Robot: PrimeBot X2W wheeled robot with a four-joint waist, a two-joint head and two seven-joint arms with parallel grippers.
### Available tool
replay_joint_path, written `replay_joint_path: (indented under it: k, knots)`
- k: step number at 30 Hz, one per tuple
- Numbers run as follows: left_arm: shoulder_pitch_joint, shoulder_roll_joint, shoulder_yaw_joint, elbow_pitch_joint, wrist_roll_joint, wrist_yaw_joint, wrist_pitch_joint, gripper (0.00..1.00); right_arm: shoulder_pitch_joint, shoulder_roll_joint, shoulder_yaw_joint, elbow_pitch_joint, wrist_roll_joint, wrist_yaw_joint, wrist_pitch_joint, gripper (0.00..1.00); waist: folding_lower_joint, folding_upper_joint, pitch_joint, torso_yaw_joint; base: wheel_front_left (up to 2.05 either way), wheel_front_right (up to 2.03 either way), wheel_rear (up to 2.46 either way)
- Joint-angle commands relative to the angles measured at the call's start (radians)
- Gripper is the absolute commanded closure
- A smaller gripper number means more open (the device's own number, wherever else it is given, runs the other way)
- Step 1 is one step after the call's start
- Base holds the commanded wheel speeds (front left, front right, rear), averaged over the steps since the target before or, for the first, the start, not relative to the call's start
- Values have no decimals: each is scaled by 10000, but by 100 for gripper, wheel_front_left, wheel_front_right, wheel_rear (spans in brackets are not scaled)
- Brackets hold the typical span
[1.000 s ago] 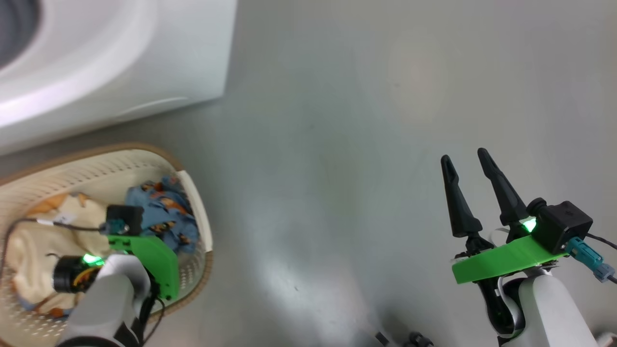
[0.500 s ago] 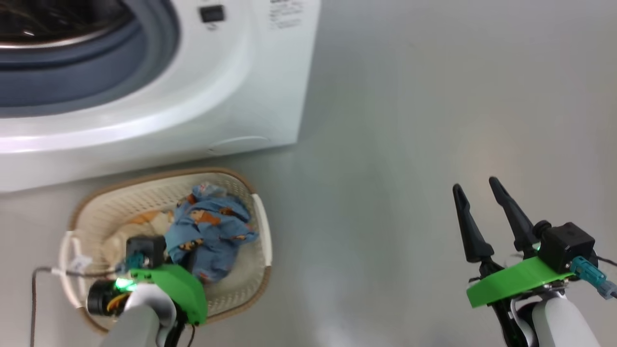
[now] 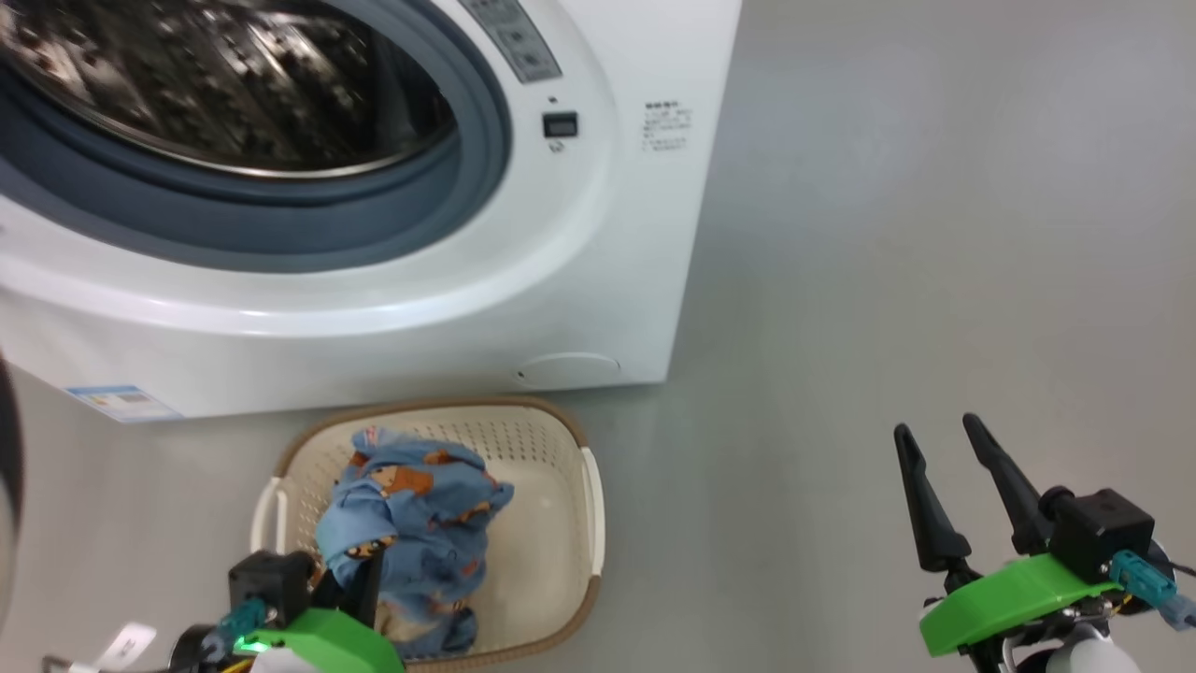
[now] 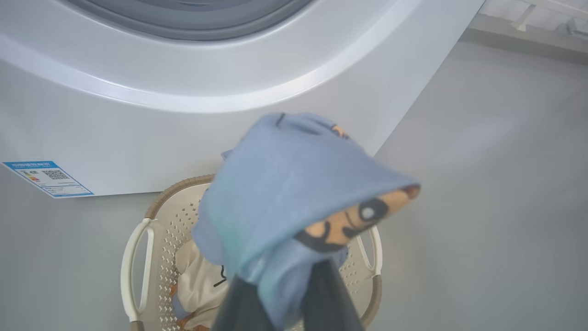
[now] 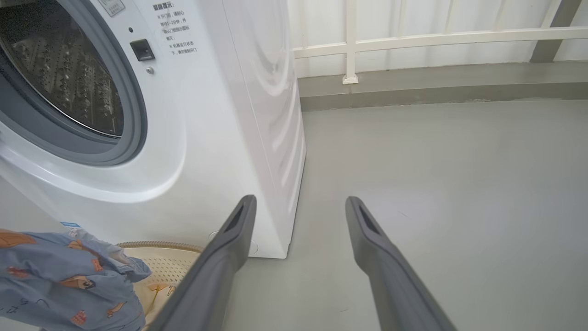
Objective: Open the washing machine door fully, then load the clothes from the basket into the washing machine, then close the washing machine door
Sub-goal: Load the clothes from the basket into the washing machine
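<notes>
Writing: the label sticker (image 4: 48, 178), blue-edged and low on the front of the washing machine (image 3: 579, 280), carries a QR code and print too fine for us to read. Right of the opening, the right wrist view shows a block of Chinese characters (image 5: 174, 28). In the head view the same block is only a grey smudge. A small dark window (image 3: 561, 124) sits beside it, and we cannot read anything in it.

Hidden or cut off: the drum (image 3: 215, 84) runs off the top and left borders. A dark curved shape (image 3: 7, 439) at the left border is unidentifiable. The cream garment (image 4: 202, 285) lies low in the basket (image 3: 590, 486), mostly covered.

Left pincer (image 4: 282, 294): clamped on the blue garment (image 3: 411, 523), which drapes over both fingers and hides their tips. The garment hangs over the basket, which stands just in front of the machine below the opening.

Right pincer (image 3: 936, 428): fingers spread, nothing between them, over bare floor (image 3: 841, 280), well apart from basket and clothes.
</notes>
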Motion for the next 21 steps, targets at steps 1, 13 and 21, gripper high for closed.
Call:
replay_joint_path:
  k: [1,13,21]
  knots:
    - [236,215,460,-558,95,-4,-136,100,154,36,167,-224,-132,16,48,0,0,0,-799,526,0,0,0]
    - [1687,-140,1450,-2553,219,-145,-137,100,624,257,348,-250,-102,16,194,0,0,0,-1598,543,0,0,0]
    - [2283,-328,1888,-3468,529,-210,-137,100,772,301,467,-234,-98,16,138,0,0,0,-1814,308,0,0,0]
